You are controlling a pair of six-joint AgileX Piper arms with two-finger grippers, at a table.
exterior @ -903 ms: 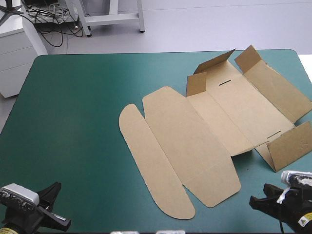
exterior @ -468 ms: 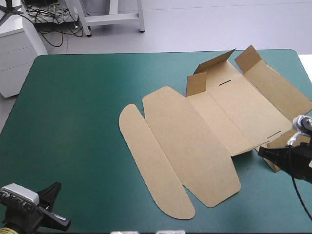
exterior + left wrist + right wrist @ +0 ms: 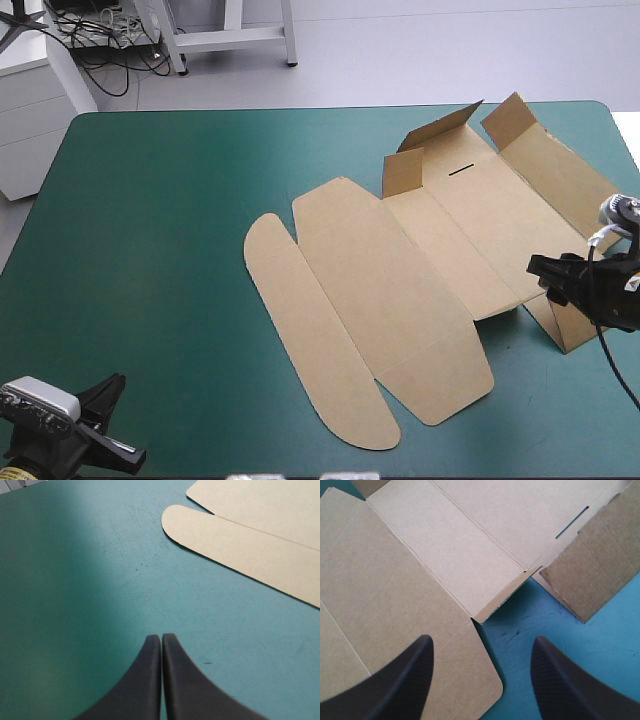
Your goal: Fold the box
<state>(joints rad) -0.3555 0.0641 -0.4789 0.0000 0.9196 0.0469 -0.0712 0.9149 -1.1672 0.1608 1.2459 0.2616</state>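
Teal-green cover (image 3: 150, 250) spans the table. The box (image 3: 400, 280) lies on its right half as an almost flat brown sheet, with the rounded lid tongue (image 3: 310, 340) toward the near edge. Only the end flaps stand part-raised: three at the far end (image 3: 440, 135) and one at the near right (image 3: 585, 305).

The right gripper (image 3: 481, 645) hovers with its fingers spread wide over the notch between the base panel and that near flap. The left gripper (image 3: 161, 639) is pressed together into one point above bare cover at the near left corner, well apart from the board.

The step looks like raising a wall beside the notch. It should go best if the gripper takes the board edge close to the crease and hinges it along the score, so the sheet does not slide. The tuck slot (image 3: 572, 522) should stay uncovered.

No print shows on the board. A small yellow label (image 3: 631, 285) on the right wrist is too small to read.
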